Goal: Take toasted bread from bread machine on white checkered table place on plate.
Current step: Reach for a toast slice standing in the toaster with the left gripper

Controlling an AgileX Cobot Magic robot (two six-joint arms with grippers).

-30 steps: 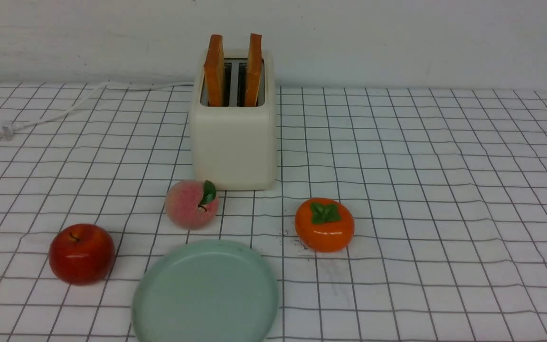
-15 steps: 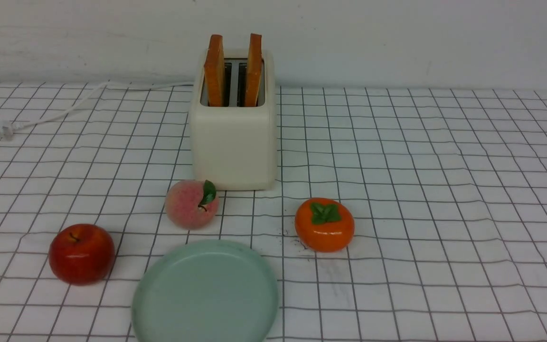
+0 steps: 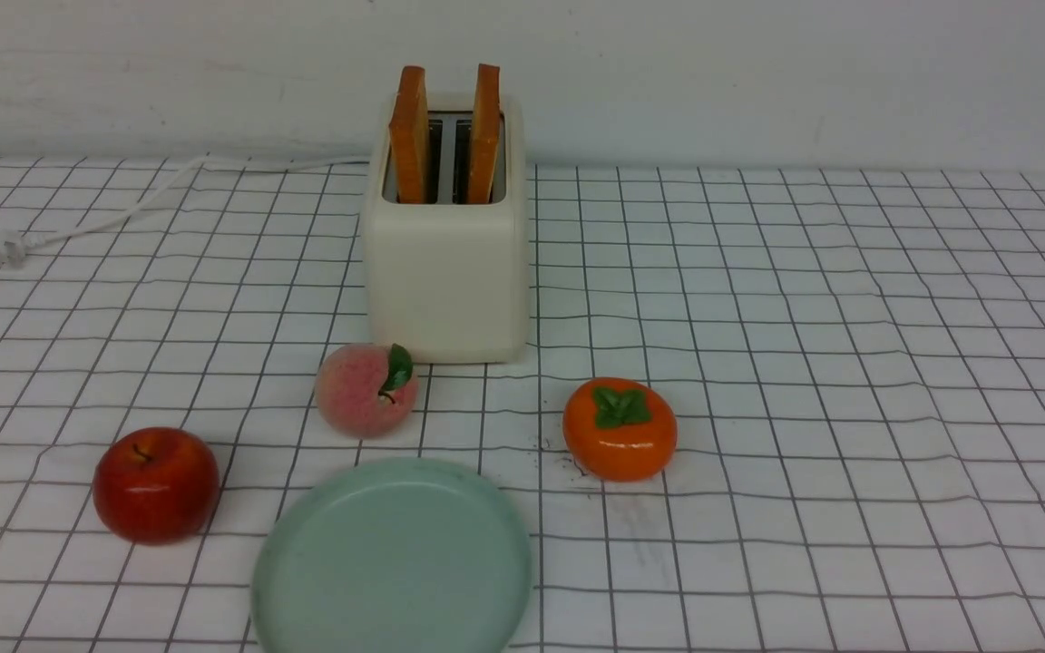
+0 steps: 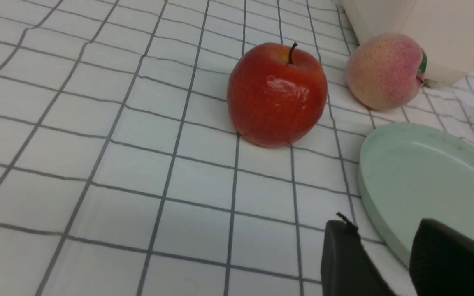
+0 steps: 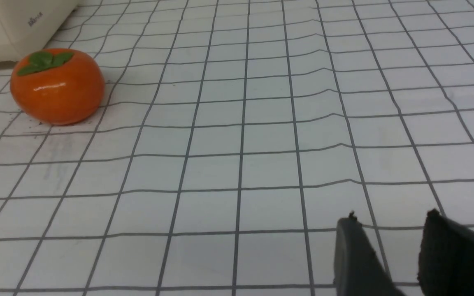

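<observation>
Two slices of toasted bread (image 3: 411,131) (image 3: 485,131) stand upright in the slots of the cream bread machine (image 3: 447,272) at the back of the white checkered table (image 3: 849,363). The mint-green plate (image 3: 393,558) lies at the front edge. Neither arm shows in the front view. My left gripper (image 4: 385,226) is open and empty, low over the table beside the plate's rim (image 4: 368,197). My right gripper (image 5: 391,218) is open and empty too, over bare cloth well to the right of the bread machine (image 5: 15,24).
A red apple (image 3: 156,485) sits left of the plate, a peach (image 3: 366,390) touches the bread machine's front, and an orange persimmon (image 3: 620,428) lies to the plate's right. The white cord (image 3: 123,210) trails off to the back left.
</observation>
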